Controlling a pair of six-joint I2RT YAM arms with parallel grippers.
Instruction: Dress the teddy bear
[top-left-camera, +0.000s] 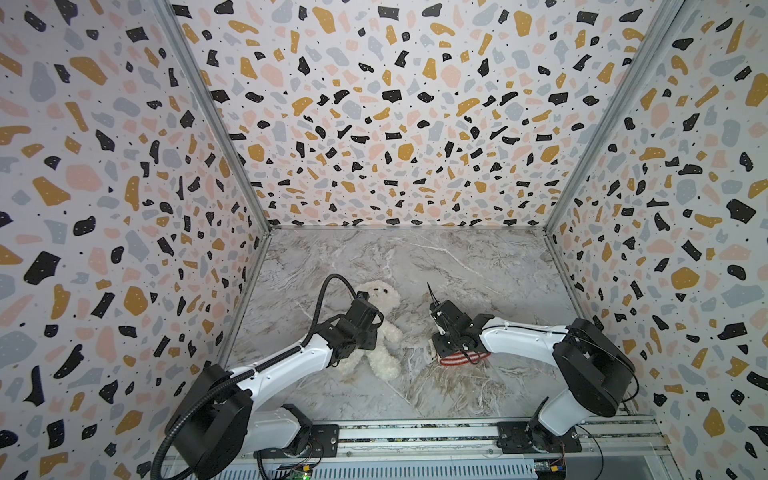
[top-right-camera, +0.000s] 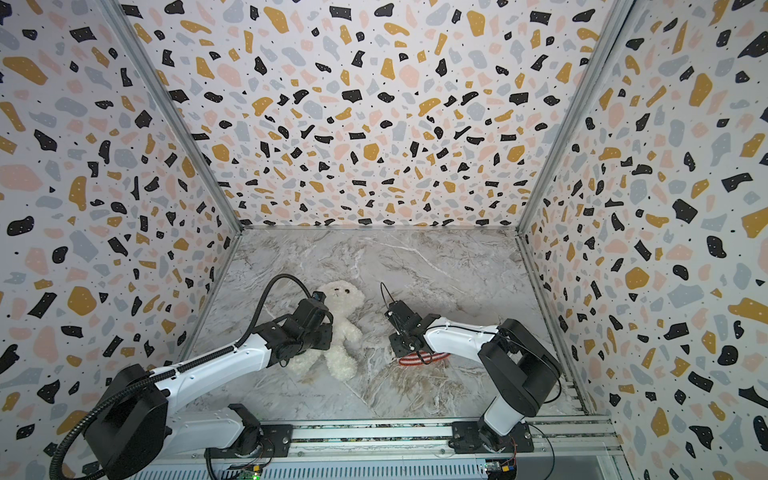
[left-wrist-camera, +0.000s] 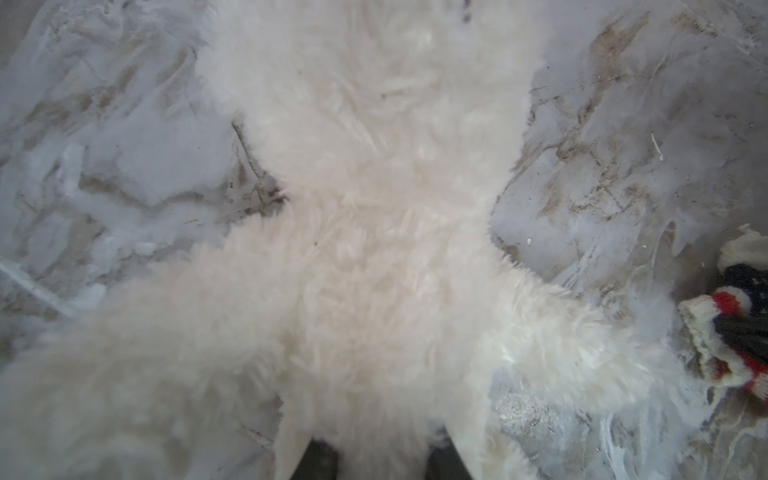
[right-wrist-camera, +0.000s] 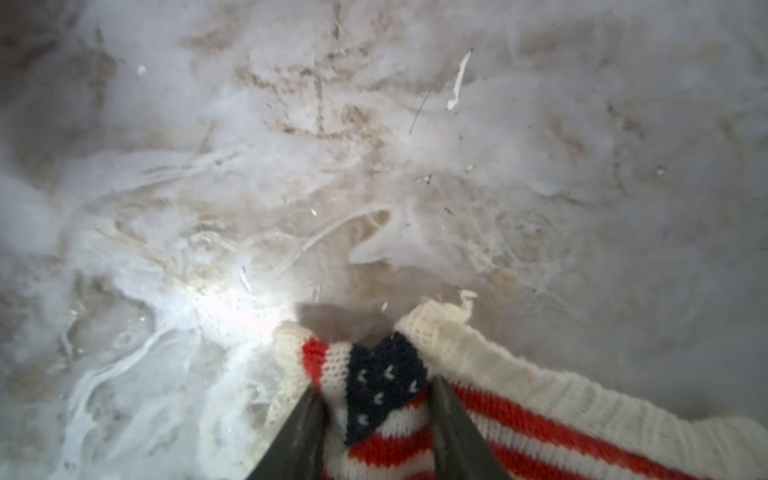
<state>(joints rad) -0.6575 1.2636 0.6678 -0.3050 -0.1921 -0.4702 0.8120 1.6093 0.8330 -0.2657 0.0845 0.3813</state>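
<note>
Left arm: white shell links, black joints, fat black ribbed conduit arching off the wrist. Right arm: same white and black, thin black wire along the top, big rounded black elbow housing. Black base plates, screws visible. Right gripper fingers dark grey, tapered.

Left arm and right arm reach low over the counter; left pincer clamps the bear, right pincer is closing on the top.
</note>
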